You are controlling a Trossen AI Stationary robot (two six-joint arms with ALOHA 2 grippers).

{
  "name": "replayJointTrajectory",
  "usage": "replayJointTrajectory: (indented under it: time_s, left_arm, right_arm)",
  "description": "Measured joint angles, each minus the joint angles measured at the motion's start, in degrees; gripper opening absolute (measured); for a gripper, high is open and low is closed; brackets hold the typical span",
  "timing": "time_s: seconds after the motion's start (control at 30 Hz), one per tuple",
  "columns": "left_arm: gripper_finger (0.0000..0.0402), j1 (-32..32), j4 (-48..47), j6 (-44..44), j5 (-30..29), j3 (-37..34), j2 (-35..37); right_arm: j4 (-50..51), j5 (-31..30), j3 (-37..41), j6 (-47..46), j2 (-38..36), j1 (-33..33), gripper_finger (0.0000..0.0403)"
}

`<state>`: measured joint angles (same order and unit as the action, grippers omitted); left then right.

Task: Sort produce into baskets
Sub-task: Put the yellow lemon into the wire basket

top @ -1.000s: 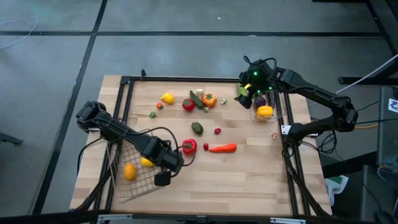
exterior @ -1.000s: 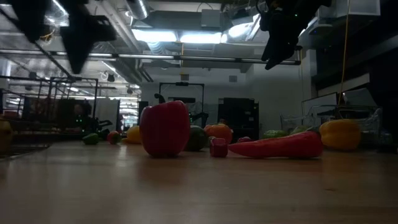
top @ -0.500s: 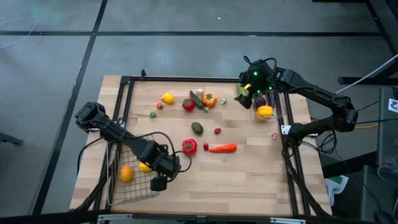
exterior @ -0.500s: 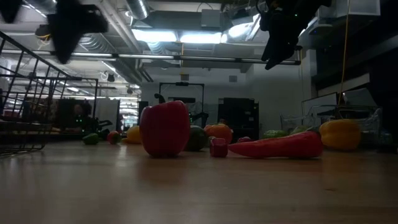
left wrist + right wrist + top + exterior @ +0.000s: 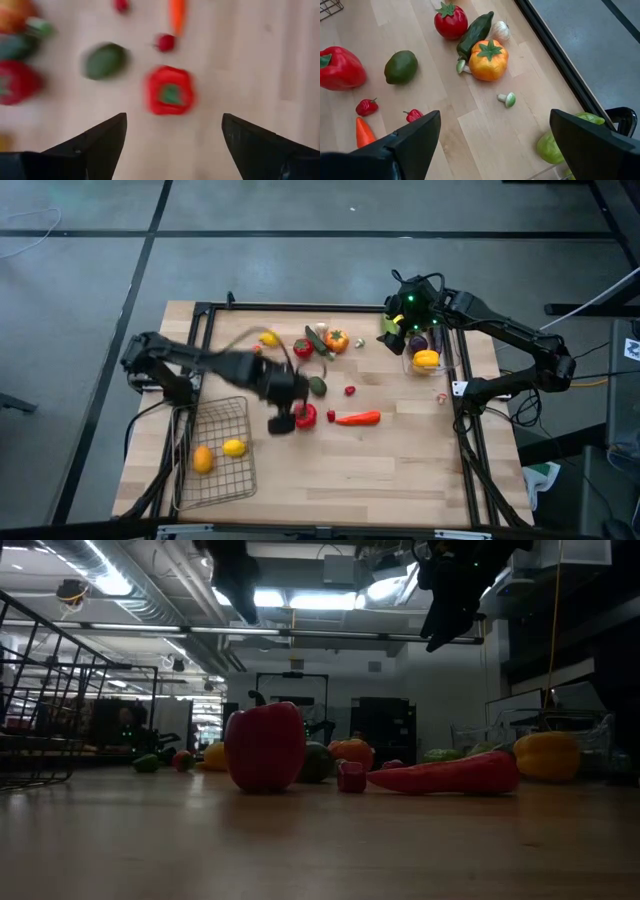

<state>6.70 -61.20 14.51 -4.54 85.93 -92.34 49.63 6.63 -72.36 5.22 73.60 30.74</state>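
Note:
My left gripper point(image 5: 284, 420) is open and empty, above the table just left of a red pepper point(image 5: 305, 415), which stands between its fingers in the left wrist view point(image 5: 170, 90). A carrot point(image 5: 357, 418) lies to the pepper's right. The wire-mesh basket point(image 5: 228, 412) sits at the near left with two yellow pieces point(image 5: 234, 447) in it. My right gripper point(image 5: 408, 320) is open and empty, hovering at the far right by the clear bin point(image 5: 443, 352), which holds a yellow pepper point(image 5: 426, 359) and a purple eggplant point(image 5: 418, 343).
Loose produce lies at the far middle: a yellow piece point(image 5: 269, 337), a tomato point(image 5: 451, 22), a cucumber point(image 5: 475, 32), an orange pepper point(image 5: 488, 60), a mushroom point(image 5: 506, 99), a green fruit point(image 5: 317, 386) and small red pieces point(image 5: 350, 390). A black frame point(image 5: 205, 310) edges the table.
My left gripper has swung fast from above the wire basket's near right corner toward the table's far and right side, ending beside the red pepper. The basket, skewed a second ago, now lies square on the table with its yellow pieces inside.

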Motion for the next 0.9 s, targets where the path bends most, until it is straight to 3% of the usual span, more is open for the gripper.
replayJointTrajectory:
  time_s: [0.13, 0.47, 0.67, 0.9]
  left_arm:
    - [0.0324, -10.63, -0.09, -9.52, 0.00, 0.00, 2.59]
    - [0.0324, -38.06, 0.07, -21.15, -0.13, -1.23, 1.46]
    - [0.0324, -44.65, 0.53, -17.72, -0.05, -1.22, 0.24]
    - [0.0324, -45.49, 0.27, -18.48, 0.26, -1.22, -5.09]
  right_arm:
    - [0.00, 0.02, 0.00, -0.01, 0.00, 0.00, 0.0372]
    - [-0.04, 0.00, -0.02, 0.01, 0.00, 0.02, 0.0372]
    - [-0.04, 0.00, 0.00, 0.00, 0.01, 0.00, 0.0372]
    - [-0.22, 0.00, 0.00, 0.01, 0.00, 0.00, 0.0372]
